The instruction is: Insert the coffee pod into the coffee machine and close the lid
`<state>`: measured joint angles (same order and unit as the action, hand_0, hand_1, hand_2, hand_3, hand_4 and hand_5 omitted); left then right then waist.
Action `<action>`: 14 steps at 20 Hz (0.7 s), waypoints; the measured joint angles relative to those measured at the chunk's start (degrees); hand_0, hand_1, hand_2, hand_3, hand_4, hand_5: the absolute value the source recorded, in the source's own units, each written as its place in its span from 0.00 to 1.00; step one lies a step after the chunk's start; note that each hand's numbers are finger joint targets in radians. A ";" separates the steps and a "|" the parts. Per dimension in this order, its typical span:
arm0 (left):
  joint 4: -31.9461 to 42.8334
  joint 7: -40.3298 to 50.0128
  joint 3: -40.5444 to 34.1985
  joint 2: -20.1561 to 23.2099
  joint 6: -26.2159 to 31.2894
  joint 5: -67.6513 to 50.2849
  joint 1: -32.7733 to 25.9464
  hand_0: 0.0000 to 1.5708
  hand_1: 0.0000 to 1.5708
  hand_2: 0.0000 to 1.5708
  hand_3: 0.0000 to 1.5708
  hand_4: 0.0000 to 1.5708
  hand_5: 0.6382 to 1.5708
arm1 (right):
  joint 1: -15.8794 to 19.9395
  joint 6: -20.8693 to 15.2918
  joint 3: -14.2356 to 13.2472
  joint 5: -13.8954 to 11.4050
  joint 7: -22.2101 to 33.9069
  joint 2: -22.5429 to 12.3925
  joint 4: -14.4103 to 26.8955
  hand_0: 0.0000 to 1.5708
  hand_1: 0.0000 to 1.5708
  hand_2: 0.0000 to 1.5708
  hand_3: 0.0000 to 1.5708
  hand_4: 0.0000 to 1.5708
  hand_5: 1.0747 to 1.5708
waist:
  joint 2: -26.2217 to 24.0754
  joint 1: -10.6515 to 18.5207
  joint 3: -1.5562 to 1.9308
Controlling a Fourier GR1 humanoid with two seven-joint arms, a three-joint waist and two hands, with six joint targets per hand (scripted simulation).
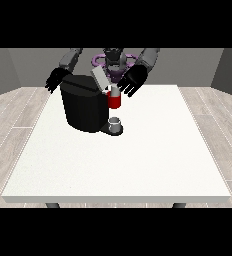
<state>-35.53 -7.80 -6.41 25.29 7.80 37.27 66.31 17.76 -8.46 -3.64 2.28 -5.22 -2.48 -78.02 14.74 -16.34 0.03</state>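
A black coffee machine (pixel 85 107) stands on the white table (pixel 138 165), left of centre and towards the robot. Its grey lid (pixel 99 78) is tilted up. A red thing at the machine (pixel 114 102) shows at its front right. Below it a grey thing (pixel 116 123) sits on the machine's base; I cannot tell whether it is the pod. The hand at the view's right (pixel 133 80) hovers just right of the lid and above the red thing, fingers spread and holding nothing. The hand at the view's left (pixel 55 80) hangs beside the machine's upper left corner, fingers relaxed.
The table's front edge (pixel 118 199) runs near the bottom of the scene. Wooden floor (pixel 8 120) surrounds the table. The robot's body (pixel 113 60) stands behind the machine.
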 measured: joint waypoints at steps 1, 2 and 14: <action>0.08 0.36 0.06 -0.31 0.13 0.07 0.12 0.78 0.78 0.81 0.76 0.31 1.00 | 0.31 0.36 -0.32 0.41 0.41 -0.34 0.06 0.00 0.00 0.00 0.00 0.28 1.00 | -0.21 -0.03 0.00; 0.14 0.64 0.10 -0.77 0.17 0.08 0.23 0.79 0.79 0.81 0.76 0.31 1.00 | 0.71 -0.02 -0.35 0.20 1.05 -0.40 0.17 0.00 0.00 0.00 0.00 0.28 1.00 | -0.32 0.16 -0.01; 0.90 0.77 0.02 -1.10 0.85 0.84 0.39 0.72 0.72 0.74 0.64 0.29 1.00 | 0.85 -0.96 -0.04 -0.14 1.87 -0.04 -0.51 0.00 0.00 0.00 0.00 0.28 1.00 | -0.12 0.09 0.02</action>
<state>-34.64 -7.02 -6.39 24.19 8.65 38.11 66.70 18.61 -9.42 -3.68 2.14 -3.34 -2.52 -78.53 14.62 -16.24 0.04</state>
